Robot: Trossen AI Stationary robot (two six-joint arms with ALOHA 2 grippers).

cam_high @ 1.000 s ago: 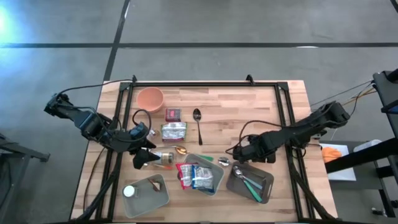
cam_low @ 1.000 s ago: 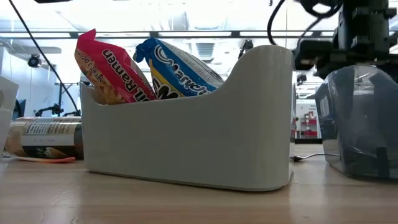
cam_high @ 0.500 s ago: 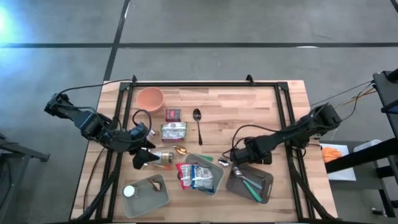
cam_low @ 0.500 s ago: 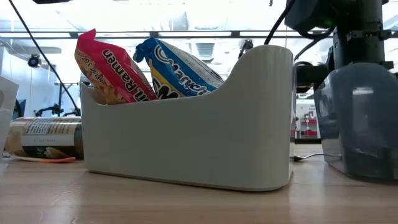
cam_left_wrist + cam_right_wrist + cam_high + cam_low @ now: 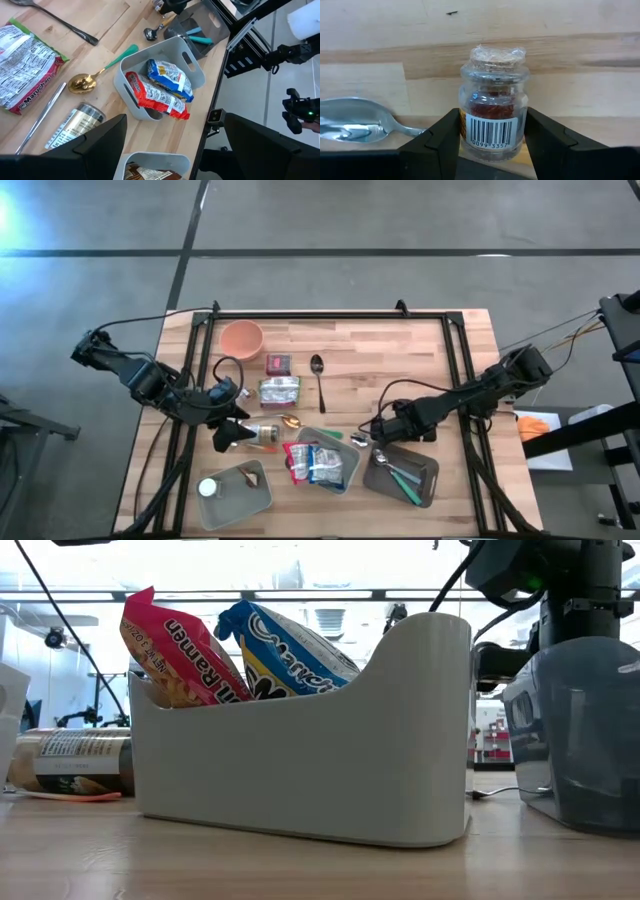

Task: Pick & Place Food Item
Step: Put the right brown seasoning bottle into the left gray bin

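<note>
A small glass jar (image 5: 493, 117) with a cork stopper and red threads inside lies on the wood, its barcode label facing up. My right gripper (image 5: 492, 150) points down over it at the table's near right (image 5: 374, 432), shut on the jar. A steel spoon (image 5: 355, 125) lies right beside the jar. My left gripper (image 5: 170, 150) hangs open above the table's left side (image 5: 232, 435), touching nothing. My right gripper pinches the jar's body at its two label sides (image 5: 465, 131) between its two fingers (image 5: 440, 142). The fingers come from above, pointing down, and lie across the jar. The jar lies on its side on the table, its cork end clear of the fingers.
A light grey bin (image 5: 345, 468) holding two ramen packets (image 5: 165, 87) stands near the front, with a dark grey bin (image 5: 403, 472) of utensils to its right, close to my right gripper. Farther left are a can (image 5: 75, 125), a gold spoon (image 5: 82, 82), a noodle packet (image 5: 280, 390) and an orange bowl (image 5: 241, 337).
My right gripper has sunk toward the table, onto the jar next to the dark grey bin; in the low view its arm has come down behind that bin.
</note>
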